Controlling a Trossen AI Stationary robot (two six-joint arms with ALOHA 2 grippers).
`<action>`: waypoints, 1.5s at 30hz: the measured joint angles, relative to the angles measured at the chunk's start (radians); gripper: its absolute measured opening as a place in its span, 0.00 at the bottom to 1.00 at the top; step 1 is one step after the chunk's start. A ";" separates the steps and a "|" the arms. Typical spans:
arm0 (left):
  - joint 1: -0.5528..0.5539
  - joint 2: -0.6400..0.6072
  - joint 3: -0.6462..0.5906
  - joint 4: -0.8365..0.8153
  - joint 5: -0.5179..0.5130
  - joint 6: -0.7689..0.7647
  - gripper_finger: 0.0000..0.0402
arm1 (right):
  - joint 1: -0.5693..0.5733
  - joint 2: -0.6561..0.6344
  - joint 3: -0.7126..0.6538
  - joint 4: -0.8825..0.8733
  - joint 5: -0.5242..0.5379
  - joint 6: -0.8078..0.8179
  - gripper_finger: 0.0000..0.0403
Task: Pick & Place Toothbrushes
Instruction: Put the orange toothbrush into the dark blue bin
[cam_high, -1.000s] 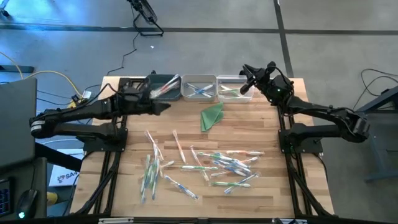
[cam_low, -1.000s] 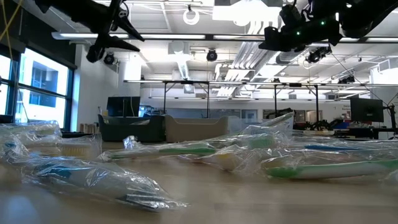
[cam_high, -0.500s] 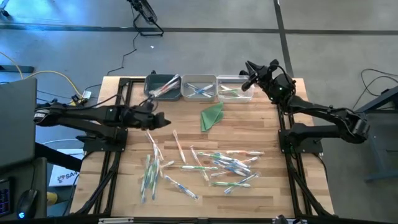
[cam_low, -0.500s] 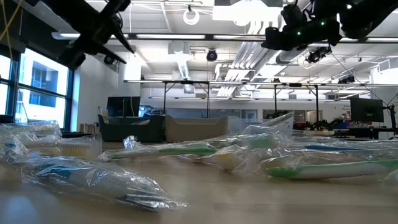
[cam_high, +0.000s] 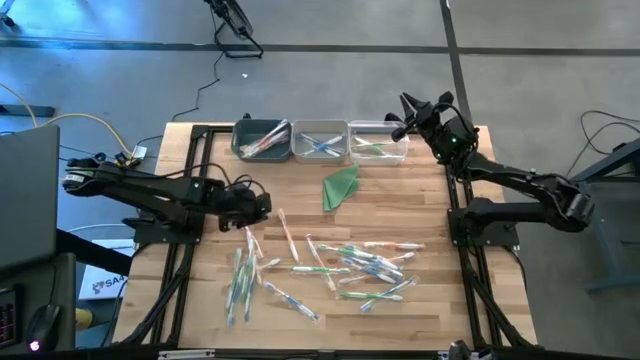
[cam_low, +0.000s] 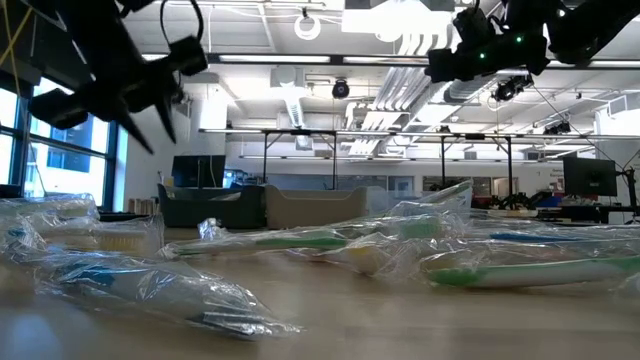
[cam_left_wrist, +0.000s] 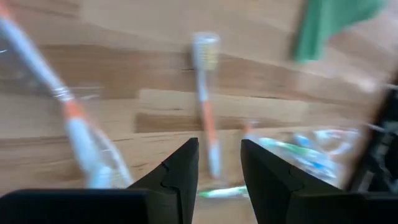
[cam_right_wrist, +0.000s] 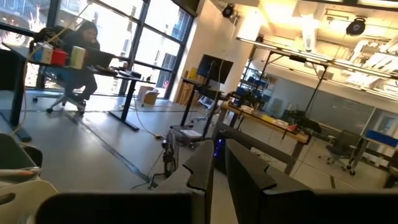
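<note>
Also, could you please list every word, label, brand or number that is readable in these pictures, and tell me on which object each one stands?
White sheet with red print under the wooden table's left edge: lettering is there, but only "SA" can be read.
Clear plastic wrappers of the toothbrushes: no printing can be made out.
Three small bins at the table's far edge: no labels show.
Nothing else carries readable text.
</note>
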 joint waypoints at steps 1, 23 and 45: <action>0.000 0.010 0.000 -0.014 0.012 -0.013 0.29 | 0.000 0.000 0.000 0.000 0.000 0.000 0.08; 0.001 0.038 0.000 -0.412 -0.009 -0.252 0.29 | 0.000 0.000 0.000 -0.003 0.000 0.003 0.08; 0.001 0.293 -0.002 -0.289 -0.033 -0.255 0.29 | 0.000 0.000 0.000 -0.007 0.000 0.074 0.08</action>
